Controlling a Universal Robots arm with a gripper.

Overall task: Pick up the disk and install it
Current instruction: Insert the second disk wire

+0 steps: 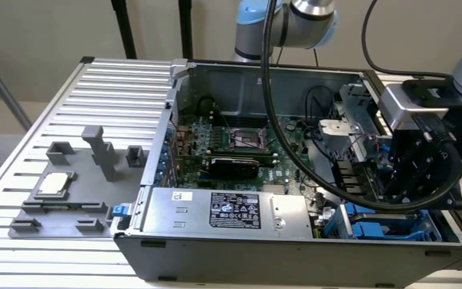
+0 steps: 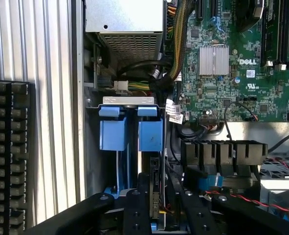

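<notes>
My gripper [image 1: 414,180] reaches down into the open computer case [image 1: 295,253] at its front corner on the exterior view's right. In the wrist view the black fingers [image 2: 143,196] stand either side of the disk [image 2: 155,196]. The disk shows edge-on, thin and upright, with a bit of blue frame at its lower end, and my gripper [image 2: 161,191] is open around it. It sits in the drive bay beside two blue carriers [image 2: 130,132] standing in their slots. In the exterior view my gripper's body hides the disk.
The grey power-supply box [image 1: 231,211] lies along the case's front and the green motherboard [image 1: 239,144] behind it. Cable bundles [image 2: 168,54] run close to the bay. A grey fixture [image 1: 70,211] with a silver chip [image 1: 55,183] sits on the slatted table. A black keyboard [image 2: 10,156] lies outside the case.
</notes>
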